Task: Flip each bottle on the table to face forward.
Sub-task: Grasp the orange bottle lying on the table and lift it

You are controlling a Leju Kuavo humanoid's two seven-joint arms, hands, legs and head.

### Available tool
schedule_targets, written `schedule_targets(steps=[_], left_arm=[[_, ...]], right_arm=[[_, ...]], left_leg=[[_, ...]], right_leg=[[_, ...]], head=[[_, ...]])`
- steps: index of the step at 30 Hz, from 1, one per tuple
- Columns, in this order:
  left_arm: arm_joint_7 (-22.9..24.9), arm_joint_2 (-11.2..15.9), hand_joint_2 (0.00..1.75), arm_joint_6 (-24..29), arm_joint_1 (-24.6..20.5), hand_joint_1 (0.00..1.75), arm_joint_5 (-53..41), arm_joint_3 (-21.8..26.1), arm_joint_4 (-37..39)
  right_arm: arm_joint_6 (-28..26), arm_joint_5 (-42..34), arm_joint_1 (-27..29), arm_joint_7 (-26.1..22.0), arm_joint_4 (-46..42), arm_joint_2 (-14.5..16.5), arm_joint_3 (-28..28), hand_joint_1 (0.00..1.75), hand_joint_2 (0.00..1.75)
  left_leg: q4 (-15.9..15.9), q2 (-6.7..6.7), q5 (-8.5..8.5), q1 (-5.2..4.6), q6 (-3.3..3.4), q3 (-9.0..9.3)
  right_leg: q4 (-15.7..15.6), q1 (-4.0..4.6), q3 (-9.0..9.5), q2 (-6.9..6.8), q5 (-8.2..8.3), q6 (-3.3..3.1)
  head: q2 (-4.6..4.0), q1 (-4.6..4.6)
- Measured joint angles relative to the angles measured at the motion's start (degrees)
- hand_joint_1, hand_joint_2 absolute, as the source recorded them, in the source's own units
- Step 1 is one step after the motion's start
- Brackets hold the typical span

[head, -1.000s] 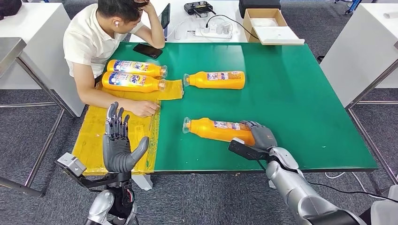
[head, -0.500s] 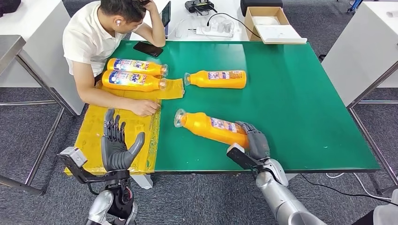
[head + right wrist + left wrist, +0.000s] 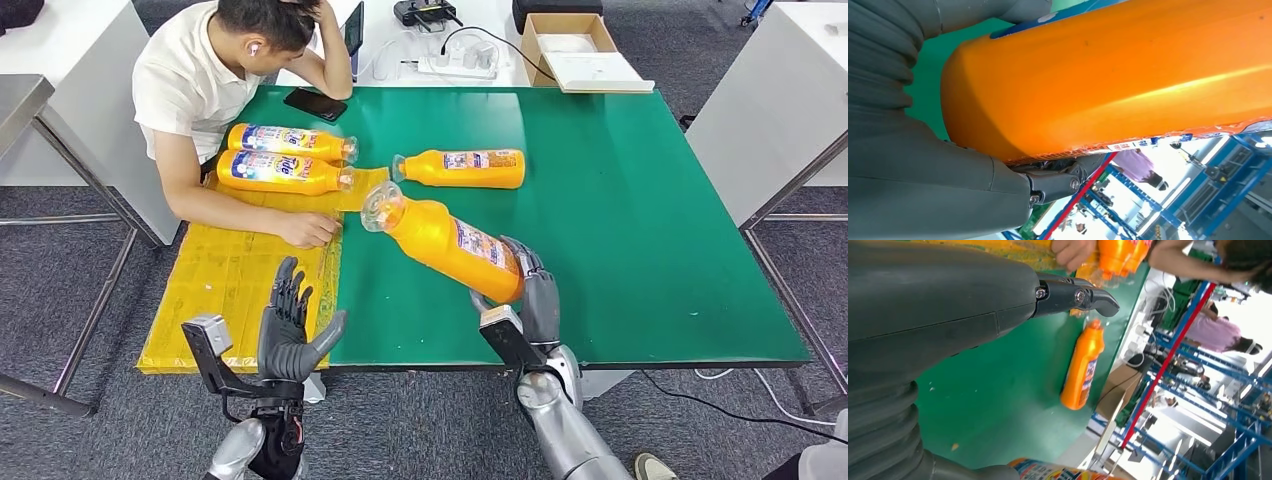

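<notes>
My right hand [image 3: 530,295] grips the base of an orange bottle [image 3: 445,243] and holds it lifted and tilted, cap end up toward the far left; the right wrist view shows its orange body [image 3: 1108,75] close up. A second orange bottle [image 3: 462,168] lies on the green table [image 3: 640,200] farther back, seen too in the left wrist view [image 3: 1080,367]. Two more orange bottles [image 3: 285,142] [image 3: 280,173] lie side by side at the far left by the person. My left hand [image 3: 288,330] is open, held level at the table's near left edge, holding nothing.
A person [image 3: 215,85] sits at the table's far left corner, forearm resting on a yellow mat [image 3: 235,285]. A black phone [image 3: 314,105] lies near the elbow. Beyond the table stand a cardboard box [image 3: 570,50] and a power strip [image 3: 455,65].
My right hand has raised the near bottle off the table and swung its cap end up and away. My left hand moved lower, staying open.
</notes>
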Motion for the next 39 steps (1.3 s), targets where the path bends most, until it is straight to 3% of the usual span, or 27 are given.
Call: schedule_targets(steps=[13, 18, 25, 32, 39], left_arm=[[1.07, 0.80, 1.75, -4.37, 0.16, 0.00, -1.56, -2.64, -0.07], [0.39, 0.48, 1.75, -6.21, 0.46, 0.00, -0.36, -3.02, -0.85], [2.55, -1.04, 1.75, -8.53, 0.51, 0.00, 8.16, -2.95, -2.31], [2.33, -1.30, 1.75, -8.17, 0.31, 0.00, 6.90, -3.19, -2.32], [1.95, -1.32, 1.75, -7.86, 0.31, 0.00, 7.21, -3.25, -2.27]], right_arm=[[3.17, -1.15, 1.12, -2.31, -0.39, 2.22, 2.82, 1.75, 1.75], [5.35, -0.22, 1.27, -2.49, 1.15, 4.03, 6.47, 1.75, 1.75], [6.43, -1.38, 1.93, -2.72, 4.04, 7.57, 14.08, 1.75, 1.75], [6.56, -2.93, 1.84, -2.73, 6.09, 8.49, 19.45, 1.75, 1.75], [6.67, -3.52, 1.38, -2.73, 7.22, 8.52, 21.21, 1.75, 1.75]], left_leg=[[0.00, 0.01, 0.00, 0.02, -0.01, -0.01], [-0.01, 0.01, 0.00, 0.04, -0.01, -0.02], [-0.01, 0.00, 0.00, 0.03, -0.01, -0.02], [-0.01, 0.01, 0.00, 0.03, -0.01, -0.02], [-0.01, 0.02, 0.00, 0.03, -0.01, -0.02]], right_leg=[[0.01, 0.02, -0.02, 0.00, -0.01, -0.01], [0.01, 0.02, -0.03, 0.00, -0.01, -0.01], [0.01, 0.02, -0.04, 0.00, -0.01, -0.01], [0.00, 0.02, -0.05, 0.00, -0.01, -0.01], [0.00, 0.02, -0.05, 0.01, -0.01, -0.01]], head=[[0.01, 0.00], [0.01, 0.00], [0.01, 0.00], [0.00, 0.00], [0.01, 0.01]])
